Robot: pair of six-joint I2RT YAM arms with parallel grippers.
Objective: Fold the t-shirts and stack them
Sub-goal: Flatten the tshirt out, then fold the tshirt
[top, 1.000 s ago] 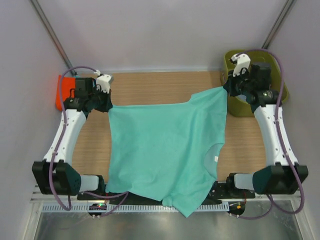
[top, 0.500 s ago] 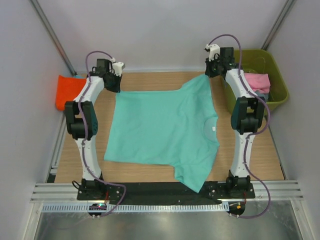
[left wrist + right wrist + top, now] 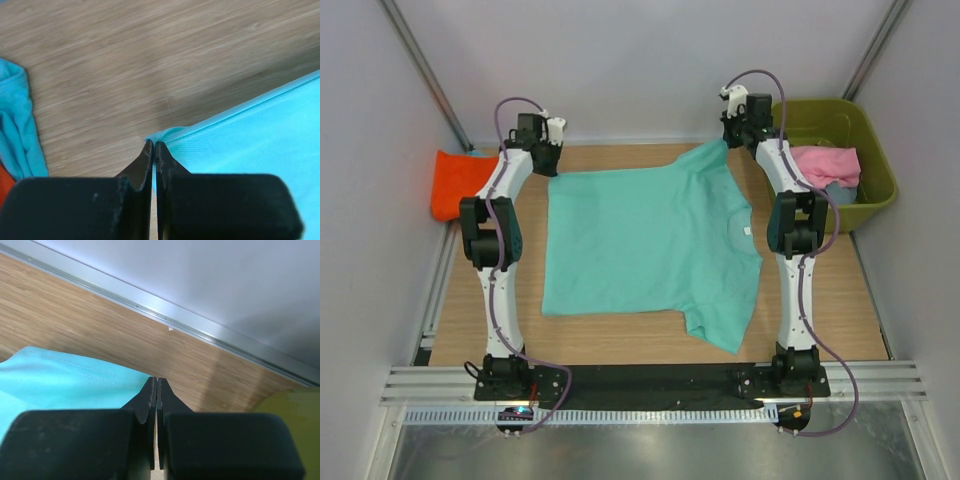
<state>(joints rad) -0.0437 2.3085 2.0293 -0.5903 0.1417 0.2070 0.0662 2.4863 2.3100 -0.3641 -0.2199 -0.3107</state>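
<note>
A teal t-shirt [image 3: 645, 245] lies spread almost flat on the wooden table [image 3: 620, 340], its collar toward the right. My left gripper [image 3: 551, 168] is shut on its far left corner; the left wrist view shows the pinched corner [image 3: 159, 136] between the fingertips of the left gripper [image 3: 154, 146]. My right gripper [image 3: 727, 138] is shut on the far right corner, and the shirt edge [image 3: 75, 380] runs into the closed jaws of the right gripper [image 3: 156, 381]. An orange t-shirt [image 3: 455, 183] lies at the table's left edge. A pink t-shirt [image 3: 825, 162] rests on a pale blue one [image 3: 842, 190].
The olive-green bin [image 3: 875, 150] stands at the far right and holds the pink and pale blue shirts; its rim [image 3: 300, 410] shows in the right wrist view. A light blue cloth [image 3: 17, 130] lies beside the orange one. The back wall rail [image 3: 200, 330] is close ahead.
Both arms have stretched out toward the far edge, dragging the teal shirt away from the near edge. It no longer hangs over the front and lies flatter.
</note>
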